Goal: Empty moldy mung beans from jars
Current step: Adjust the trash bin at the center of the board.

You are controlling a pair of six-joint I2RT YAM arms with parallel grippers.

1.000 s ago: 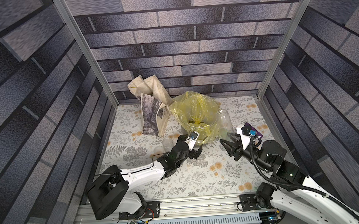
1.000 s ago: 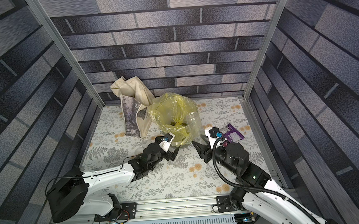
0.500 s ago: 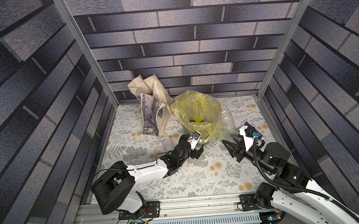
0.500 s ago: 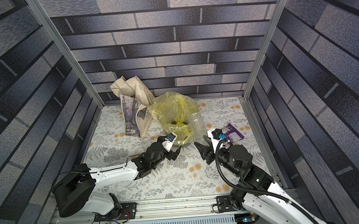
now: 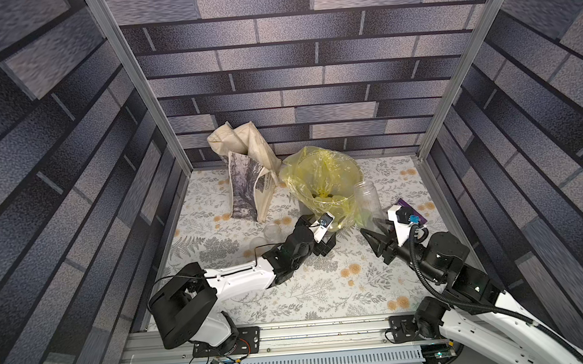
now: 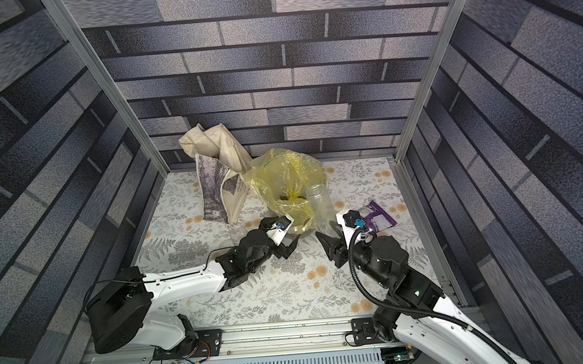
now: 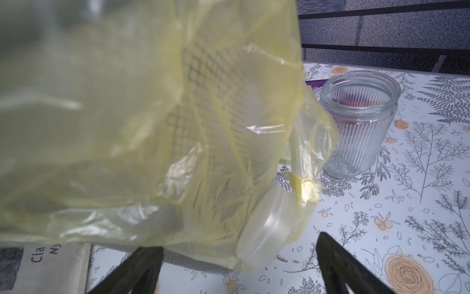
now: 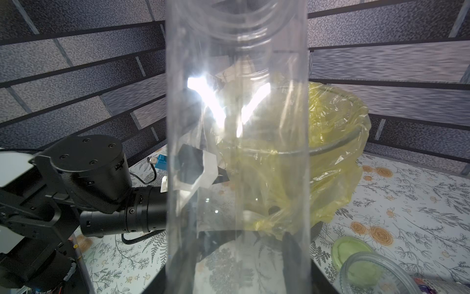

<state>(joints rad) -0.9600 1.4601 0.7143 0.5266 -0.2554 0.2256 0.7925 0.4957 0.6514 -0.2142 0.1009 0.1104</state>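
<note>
Jars inspected left to right against the views of a second ago. Tote [image 5: 248,186], far left: unmoved. One clear jar [image 5: 271,230] on the table, just beside the left arm; upright or lying, cannot tell. Left gripper [image 7: 236,244]: jaws wide apart, holding nothing, pushed slightly closer to the foot of the bucket [image 5: 347,172]. Whitish lid [image 7: 264,236] lying dead ahead of the fingertips, under the hem of the bag [image 7: 127,127]. Judged: lining up on that lid, with risk of snagging the film. Beans [image 5: 322,196]: dark patch low in the bag, likely the dumped grains, too small to confirm. Slim jar [image 5: 367,200]: mouth up, just beside the bucket, no grains visible inside, barely shifted. Right gripper [image 5: 378,233]: clamped on its lower end, drawn back a little toward the front. Judged: pour finished, jar due for setting down. Ribbed jar [image 7: 358,122]: upright beyond the bucket, open, no grains seen, green lid [image 8: 352,250] near it.
</note>
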